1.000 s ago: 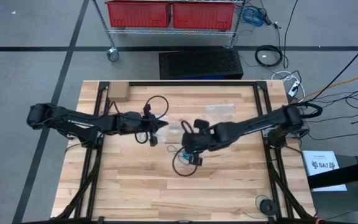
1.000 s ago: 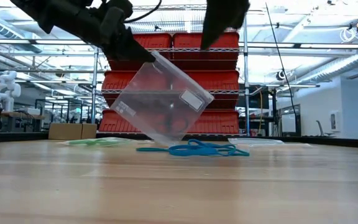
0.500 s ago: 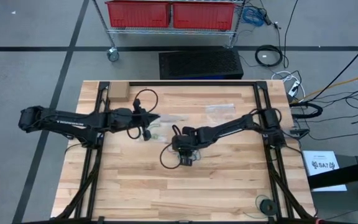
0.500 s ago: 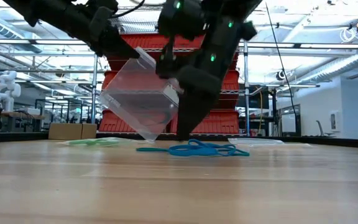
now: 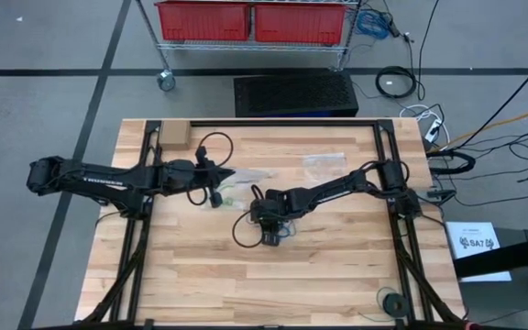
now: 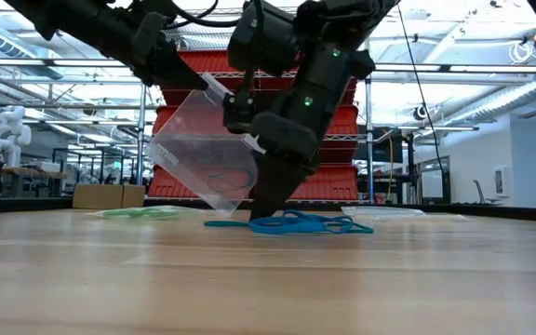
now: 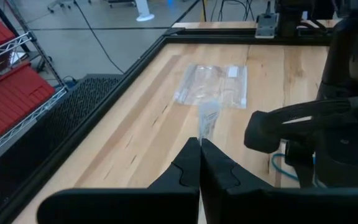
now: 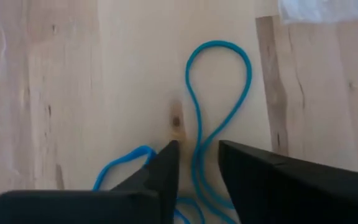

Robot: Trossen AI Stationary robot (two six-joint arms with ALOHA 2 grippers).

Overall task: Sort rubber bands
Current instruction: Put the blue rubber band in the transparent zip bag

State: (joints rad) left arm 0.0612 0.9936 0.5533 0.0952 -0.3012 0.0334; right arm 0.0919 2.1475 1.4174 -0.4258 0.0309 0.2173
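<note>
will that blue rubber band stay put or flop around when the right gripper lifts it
Probably floppy: the blue rubber band lies in a loose, pinched loop on the table. It looks thin and light, so it may dangle from the right gripper.

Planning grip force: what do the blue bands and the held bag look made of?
Blue rubber bands: thin, matte, probably rubber; they lie in limp curved loops. Bag held by the left gripper: clear glossy plastic film; the shelves show through it.
</note>
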